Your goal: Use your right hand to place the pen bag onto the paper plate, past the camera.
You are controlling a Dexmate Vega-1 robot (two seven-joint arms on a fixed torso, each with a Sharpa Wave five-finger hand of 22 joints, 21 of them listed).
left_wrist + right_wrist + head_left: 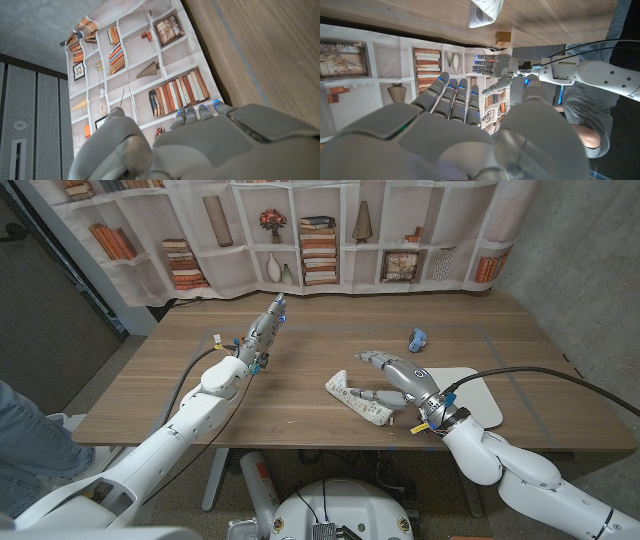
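My right hand was open and held nothing; the fingers were spread above the thumb, and the white patterned fabric pen bag lay just in front of them, close to the thumb, maybe touching it, I could not tell. The bag lay on the wooden table, near the front edge and a little toward the right side. Its long axis ran diagonally, from the table's middle down toward the front edge. The white paper plate was behind my right hand, nearer the right edge, so I judged the bag must travel toward that edge. A small blue object sat farther back, toward the rear edge; I supposed it was the camera.

My left hand stood well apart, nearer the left rear part of the table, fingers straight and empty. The right hand was clearly the nearer one.

I could read no brand, label or writing anywhere.
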